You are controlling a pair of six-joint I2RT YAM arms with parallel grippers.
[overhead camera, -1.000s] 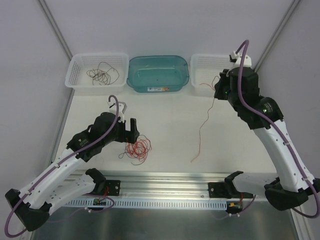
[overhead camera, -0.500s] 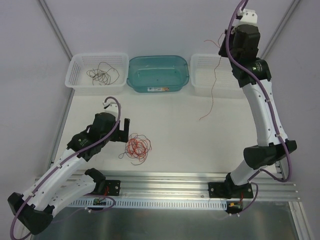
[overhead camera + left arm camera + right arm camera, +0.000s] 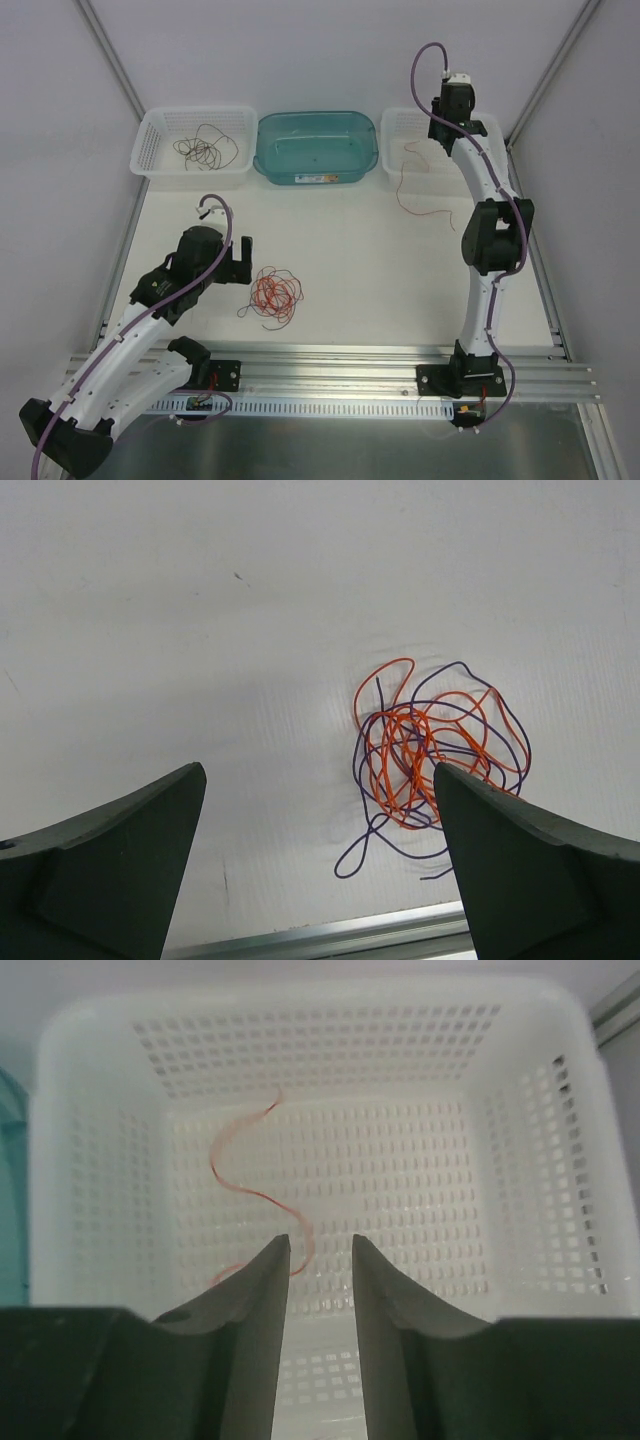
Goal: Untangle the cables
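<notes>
A fist-sized tangle of orange and dark cables [image 3: 275, 295] lies on the table; in the left wrist view it [image 3: 432, 760] sits just ahead of the right finger. My left gripper [image 3: 243, 262] [image 3: 318, 770] is open wide and empty, left of the tangle and not touching it. A single red cable [image 3: 408, 185] hangs from the right white basket [image 3: 400, 122] over its front rim onto the table. Its end curls inside the basket [image 3: 250, 1185]. My right gripper [image 3: 441, 128] [image 3: 320, 1240] hovers over that basket with the jaws a little apart and nothing between them.
A left white basket [image 3: 150, 135] at the back holds a dark curly cable [image 3: 205, 150]. A teal bin [image 3: 317, 147] stands between the two baskets. A metal rail [image 3: 330, 360] runs along the near table edge.
My right arm swung from high up back down over the right basket, and the red cable it carried now lies over the basket rim. My left gripper drew back slightly left of the tangle.
</notes>
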